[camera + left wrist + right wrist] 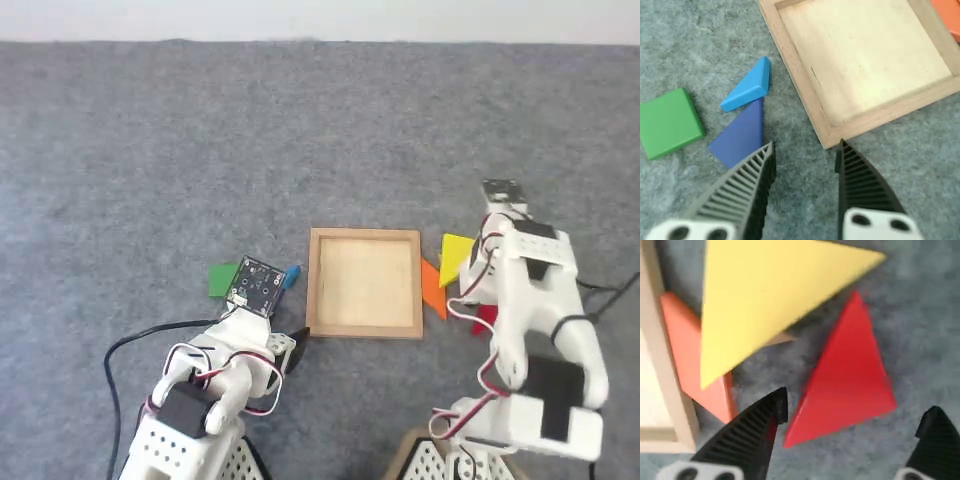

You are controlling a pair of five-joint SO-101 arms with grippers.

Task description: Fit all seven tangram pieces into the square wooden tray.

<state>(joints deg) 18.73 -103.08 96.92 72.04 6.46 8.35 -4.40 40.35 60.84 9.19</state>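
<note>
Though wide open, right gripper (858, 401) poised over red triangle (850, 365).

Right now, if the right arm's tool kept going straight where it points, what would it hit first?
Most likely the flat red triangular piece on the grey mat. It lies straight ahead of the open right tool, though the picture does not show how far off it is.

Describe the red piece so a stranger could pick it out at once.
Start at the square wooden tray and go to the side where the right gripper hangs. Three pieces lie there: an orange piece next to the tray, a yellow triangle, and, farthest from the tray, the red triangle beneath that open gripper, the only red one.
</note>
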